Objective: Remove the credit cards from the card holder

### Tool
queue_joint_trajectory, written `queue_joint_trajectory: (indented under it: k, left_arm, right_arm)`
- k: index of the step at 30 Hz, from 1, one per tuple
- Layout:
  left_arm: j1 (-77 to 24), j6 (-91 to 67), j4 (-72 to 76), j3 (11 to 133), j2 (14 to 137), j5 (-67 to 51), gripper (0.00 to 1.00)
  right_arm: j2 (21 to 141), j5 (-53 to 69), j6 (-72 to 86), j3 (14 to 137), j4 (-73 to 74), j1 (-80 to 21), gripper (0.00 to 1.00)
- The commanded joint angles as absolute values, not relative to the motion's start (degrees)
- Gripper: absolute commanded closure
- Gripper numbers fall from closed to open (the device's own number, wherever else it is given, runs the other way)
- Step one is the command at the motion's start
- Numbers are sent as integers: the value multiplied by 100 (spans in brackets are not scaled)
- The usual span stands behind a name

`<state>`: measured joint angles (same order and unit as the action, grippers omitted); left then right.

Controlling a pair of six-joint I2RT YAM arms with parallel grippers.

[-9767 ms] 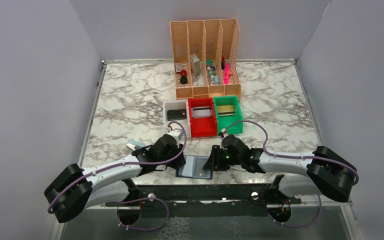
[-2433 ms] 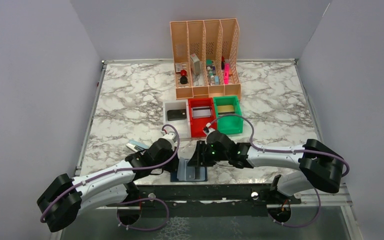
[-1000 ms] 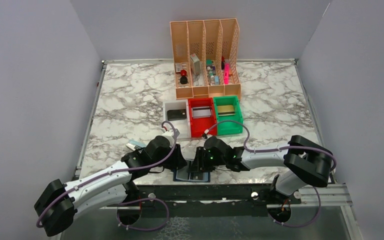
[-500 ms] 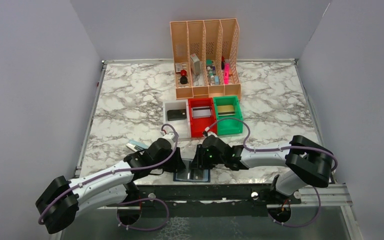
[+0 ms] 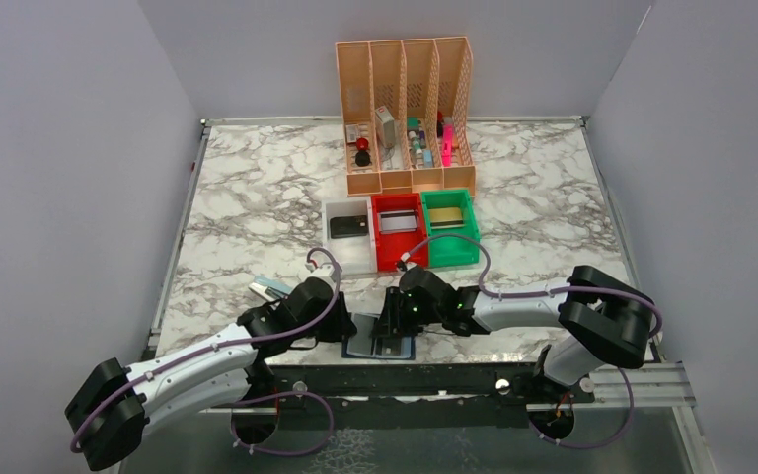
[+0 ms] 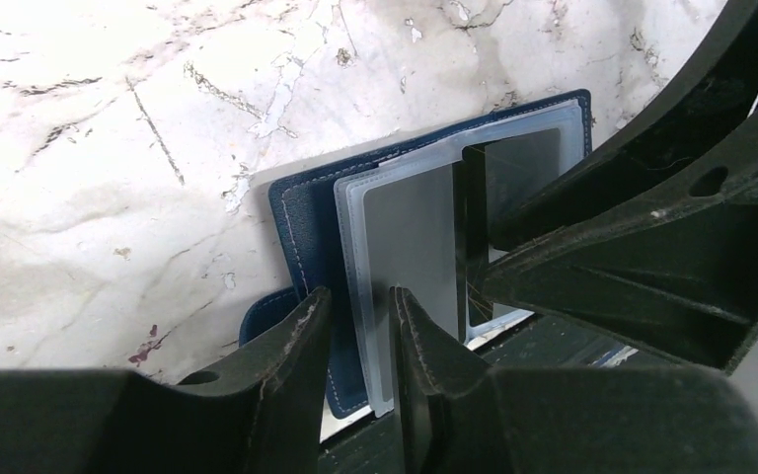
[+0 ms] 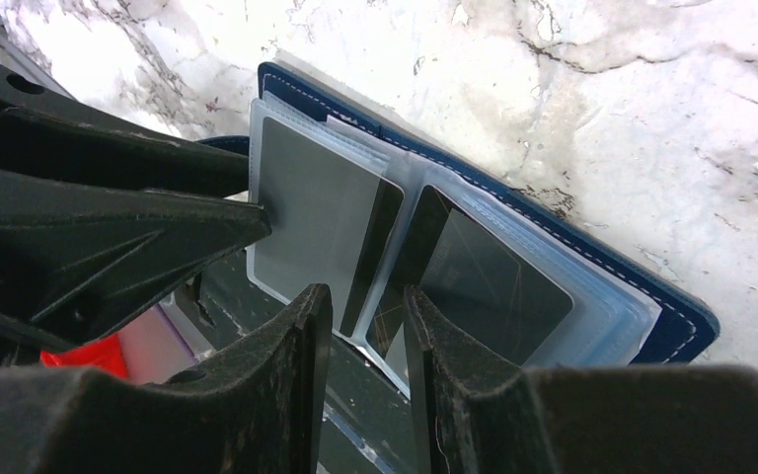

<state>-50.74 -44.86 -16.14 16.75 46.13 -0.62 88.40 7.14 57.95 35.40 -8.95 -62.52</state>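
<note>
Card holder (image 6: 301, 222): open flat, near table (image 6: 109, 148) edge.
Credit cards (image 7: 484, 281): sleeved inside card holder.
Left gripper (image 6: 362, 311): narrow, astride left edge; grip unclear.
Right gripper (image 7: 367, 306): narrow, over middle seam; grip unclear.

Top view, lower centre: the left gripper (image 5: 350, 327) and right gripper (image 5: 387, 324) hide most of the flat navy-blue card holder (image 5: 363, 345); the orange slotted rack (image 5: 405, 59) holds items too small to identify.

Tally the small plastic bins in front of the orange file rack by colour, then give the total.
White bin: 1
Red bin: 1
Green bin: 1
Total: 3
</note>
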Motion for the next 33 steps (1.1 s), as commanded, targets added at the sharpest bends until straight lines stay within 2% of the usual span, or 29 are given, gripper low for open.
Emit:
queue_joint_trajectory:
  k: [1, 9, 18, 24, 28, 31, 33]
  left_arm:
    - [-5105, -4580, -1616, 1592, 4521, -41, 71]
    - [-5124, -4588, -1433, 1432, 4435, -250, 77]
    - [-5135, -4509, -1278, 1400, 4575, -317, 94]
    - [-5144, -4556, -1268, 1354, 4647, -283, 100]
    - [-5142, -4570, -1273, 1350, 4641, -226, 100]
    - [-5142, -4579, -1273, 1347, 4651, -200, 100]
    - [-5152, -4578, -1264, 1353, 4673, -179, 100]
  right_arm:
    - [8894, 933, 5683, 3550, -741, -6256, 61]
    - [9024, 881, 5999, 3427, -861, -6257, 61]
    - [9352, 938, 6128, 3542, -1070, -6257, 61]
    - [9343, 859, 6536, 3284, -1590, -6258, 62]
    - [9317, 969, 6574, 3190, -1930, -6258, 69]
    - [9210, 969, 6566, 3115, -2009, -6251, 82]
    - [9104, 980, 6565, 3026, -2107, -6257, 86]
